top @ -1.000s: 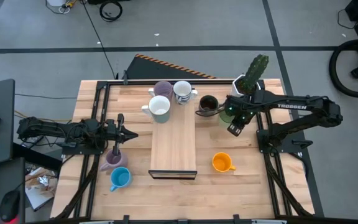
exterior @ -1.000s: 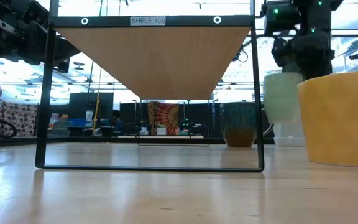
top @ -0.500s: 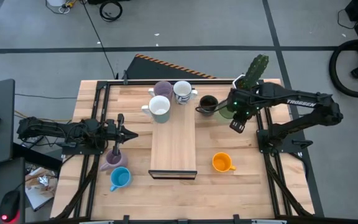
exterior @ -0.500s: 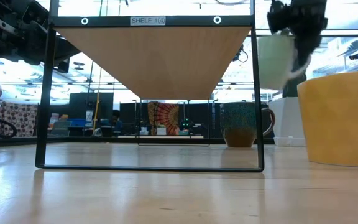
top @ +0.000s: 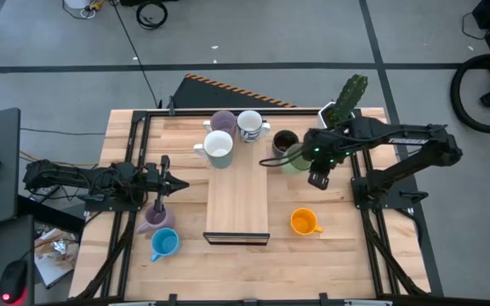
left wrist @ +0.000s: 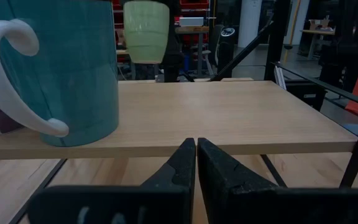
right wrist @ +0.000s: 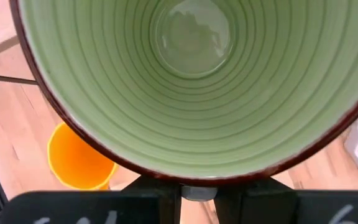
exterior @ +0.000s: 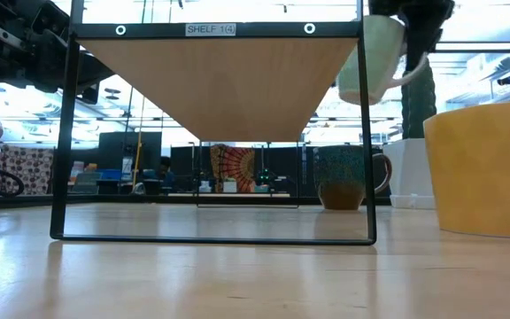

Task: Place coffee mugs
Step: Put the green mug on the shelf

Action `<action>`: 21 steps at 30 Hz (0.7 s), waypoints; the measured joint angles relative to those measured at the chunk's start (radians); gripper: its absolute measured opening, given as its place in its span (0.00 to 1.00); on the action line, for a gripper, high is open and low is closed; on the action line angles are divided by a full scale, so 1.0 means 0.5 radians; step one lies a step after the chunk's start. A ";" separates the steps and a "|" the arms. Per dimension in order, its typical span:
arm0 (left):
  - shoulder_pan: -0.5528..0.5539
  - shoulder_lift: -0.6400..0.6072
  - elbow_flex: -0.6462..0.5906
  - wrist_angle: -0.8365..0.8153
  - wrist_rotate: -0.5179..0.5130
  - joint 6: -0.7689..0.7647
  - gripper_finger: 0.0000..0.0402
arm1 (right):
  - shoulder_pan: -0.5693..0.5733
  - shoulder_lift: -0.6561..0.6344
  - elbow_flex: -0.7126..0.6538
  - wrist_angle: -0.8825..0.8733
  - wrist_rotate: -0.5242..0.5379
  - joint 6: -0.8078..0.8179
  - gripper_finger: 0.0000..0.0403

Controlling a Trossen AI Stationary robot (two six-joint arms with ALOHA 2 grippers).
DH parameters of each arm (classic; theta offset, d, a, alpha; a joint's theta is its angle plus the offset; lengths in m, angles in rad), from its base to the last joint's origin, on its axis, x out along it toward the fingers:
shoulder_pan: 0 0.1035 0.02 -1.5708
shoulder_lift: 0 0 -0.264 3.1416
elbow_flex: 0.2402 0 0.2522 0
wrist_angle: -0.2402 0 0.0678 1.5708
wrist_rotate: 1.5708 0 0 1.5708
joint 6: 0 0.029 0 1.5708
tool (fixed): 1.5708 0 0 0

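Note:
My right gripper (top: pixel 307 159) is shut on a light green mug (top: pixel 294 160), held high in the air (exterior: pixel 374 58) beside a dark brown mug (top: pixel 284 141) standing on the table. Three mugs stand at the shelf's far end: purple (top: pixel 223 121), white-grey (top: pixel 249 125) and a white-handled teal one (left wrist: pixel 61 68). An orange mug (top: pixel 303 222) stands near the right front. A purple mug (top: pixel 154 217) and a blue mug (top: pixel 163 243) stand by my left gripper (left wrist: pixel 196 152), which is shut and level at the table's left. My right gripper holds the light green mug by its rim (right wrist: pixel 197 179), pinching the wall on the side nearest the wrist. The mug's mouth faces the wrist camera and hides the fingertips. The mug is lifted clear of the table and tilted, its handle (exterior: pixel 414 75) on the side away from the shelf.
A white pot with a green cactus (top: pixel 347 100) stands at the far right corner, behind the right arm. The shelf is a wooden board on a black frame (exterior: pixel 366 133) with open room beneath it. Bare tabletop lies in front of the shelf.
My right gripper has lifted the light green mug from table level beside the cactus pot up to the height of the shelf top and carried it a little toward the shelf. The mug has tipped from upright to tilted. The left arm has kept still.

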 joint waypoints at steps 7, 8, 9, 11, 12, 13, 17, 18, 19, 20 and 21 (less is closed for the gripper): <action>0.000 0.000 0.000 0.000 -0.001 0.000 0.06 | 0.059 0.325 0.300 0.002 0.064 -0.206 0.16; 0.000 0.000 0.000 0.000 -0.001 0.000 0.06 | 0.059 0.373 0.352 0.002 0.071 -0.244 0.16; 0.000 0.000 0.000 0.000 -0.001 0.000 0.06 | 0.059 0.418 0.405 0.002 0.077 -0.280 0.16; 0.000 0.000 0.000 0.000 -0.001 0.000 0.06 | 0.055 0.512 0.507 0.000 0.092 -0.355 0.16; 0.000 0.000 0.000 0.000 -0.001 0.000 0.06 | 0.048 0.564 0.563 -0.001 0.092 -0.394 0.16; 0.000 0.000 0.000 0.000 0.000 0.000 0.06 | 0.040 0.612 0.618 -0.001 0.092 -0.434 0.16; 0.000 0.000 0.000 0.000 0.000 0.000 0.06 | 0.008 0.791 0.813 -0.003 0.102 -0.567 0.16; 0.000 -0.001 0.000 0.001 -0.001 0.000 0.06 | -0.003 0.833 0.847 -0.005 0.105 -0.594 0.16; 0.000 0.000 0.000 0.001 0.000 0.000 0.06 | -0.013 0.871 0.875 -0.010 0.105 -0.621 0.16; 0.000 0.000 0.000 0.000 0.000 0.000 0.06 | -0.023 0.909 0.900 -0.019 0.105 -0.639 0.16; -0.001 -0.001 0.000 0.001 -0.001 0.000 0.06 | -0.034 0.943 0.923 -0.028 0.106 -0.658 0.16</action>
